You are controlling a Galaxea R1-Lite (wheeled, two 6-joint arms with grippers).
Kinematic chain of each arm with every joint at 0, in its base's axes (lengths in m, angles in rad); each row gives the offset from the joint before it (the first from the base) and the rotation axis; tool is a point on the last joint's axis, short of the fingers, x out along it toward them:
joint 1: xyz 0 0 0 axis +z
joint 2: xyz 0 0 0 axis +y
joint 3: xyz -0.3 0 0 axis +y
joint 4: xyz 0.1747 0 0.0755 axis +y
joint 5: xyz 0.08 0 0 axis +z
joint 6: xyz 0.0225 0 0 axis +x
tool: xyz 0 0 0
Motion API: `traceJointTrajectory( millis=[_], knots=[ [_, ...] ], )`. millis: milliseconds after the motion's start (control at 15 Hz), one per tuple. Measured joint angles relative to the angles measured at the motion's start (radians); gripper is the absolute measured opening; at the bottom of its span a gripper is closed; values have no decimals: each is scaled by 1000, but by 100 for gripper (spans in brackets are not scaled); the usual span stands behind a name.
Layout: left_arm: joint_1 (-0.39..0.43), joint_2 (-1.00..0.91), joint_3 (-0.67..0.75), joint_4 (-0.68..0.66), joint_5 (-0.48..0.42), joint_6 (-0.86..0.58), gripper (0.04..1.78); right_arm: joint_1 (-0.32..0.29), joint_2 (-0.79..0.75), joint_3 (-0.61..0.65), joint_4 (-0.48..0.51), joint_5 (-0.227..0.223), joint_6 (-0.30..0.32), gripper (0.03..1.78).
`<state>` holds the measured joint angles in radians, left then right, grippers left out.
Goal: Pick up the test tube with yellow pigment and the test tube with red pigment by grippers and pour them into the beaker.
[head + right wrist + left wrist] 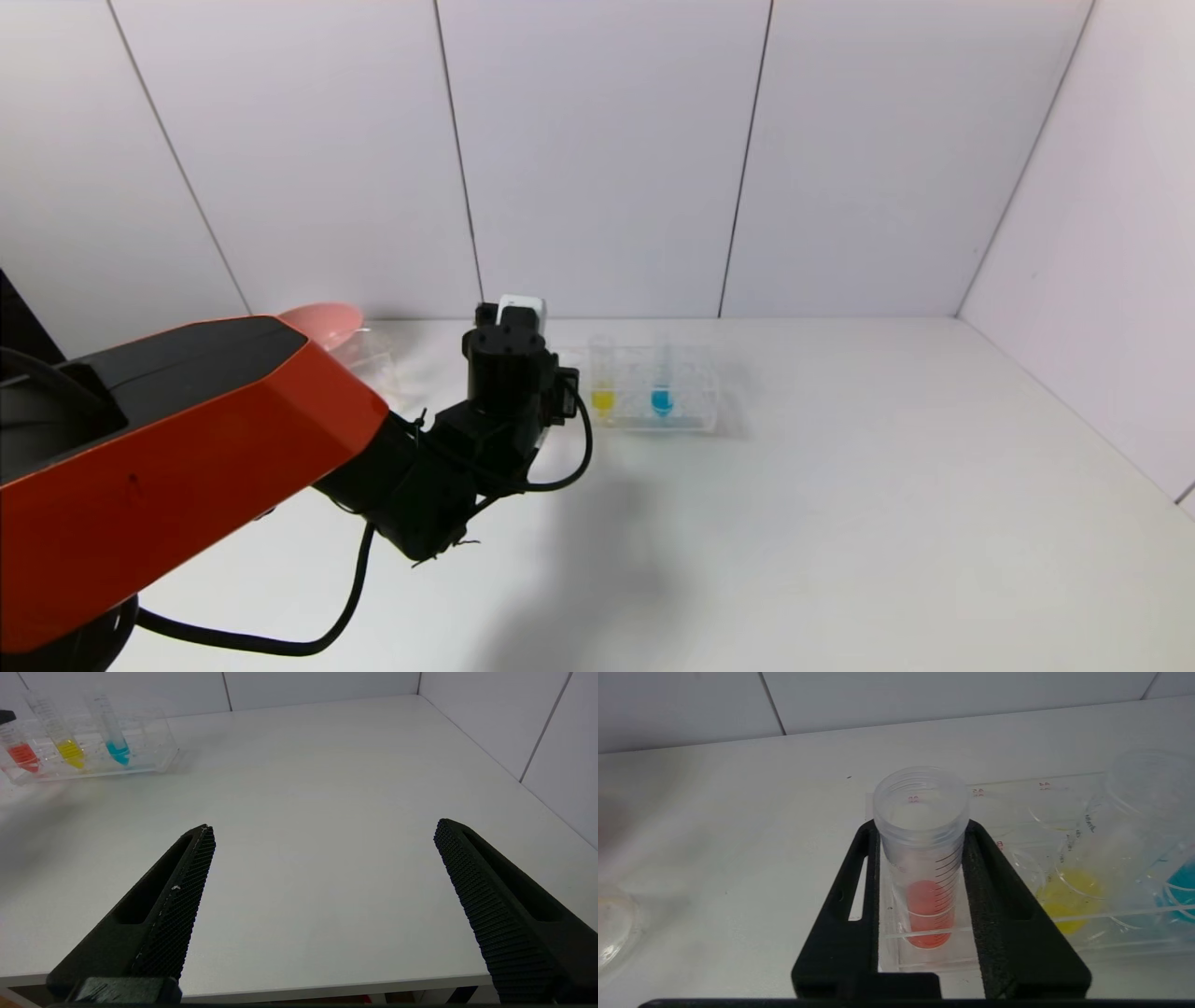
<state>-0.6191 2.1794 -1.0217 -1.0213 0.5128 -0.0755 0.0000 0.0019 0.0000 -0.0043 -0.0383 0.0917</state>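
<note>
My left gripper is shut on the test tube with red pigment; its black fingers press both sides of the tube just below the rim. The tube stands upright in the end slot of the clear rack. My wrist hides this tube in the head view; it also shows in the right wrist view. The test tube with yellow pigment stands one slot further along the rack. The clear beaker stands left of my gripper, beside the pink bowl. My right gripper is open and empty at the table's near edge.
A tube with blue liquid stands in the rack beyond the yellow one. A pink bowl sits at the back left, partly behind my orange left arm. White walls close the back and the right side.
</note>
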Motion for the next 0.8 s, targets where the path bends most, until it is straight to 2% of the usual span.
traceJointTrajectory(
  millis=[133, 467, 800],
  knots=[
    [1, 0, 0, 0, -1, 0, 44, 0, 0, 0, 0, 0, 0, 171],
    [-1, -20, -19, 10, 0, 13, 44, 0, 0, 0, 0, 0, 0, 171],
    [-18, -124, -77, 128, -6, 52, 44, 0, 0, 0, 0, 0, 0, 171]
  ],
)
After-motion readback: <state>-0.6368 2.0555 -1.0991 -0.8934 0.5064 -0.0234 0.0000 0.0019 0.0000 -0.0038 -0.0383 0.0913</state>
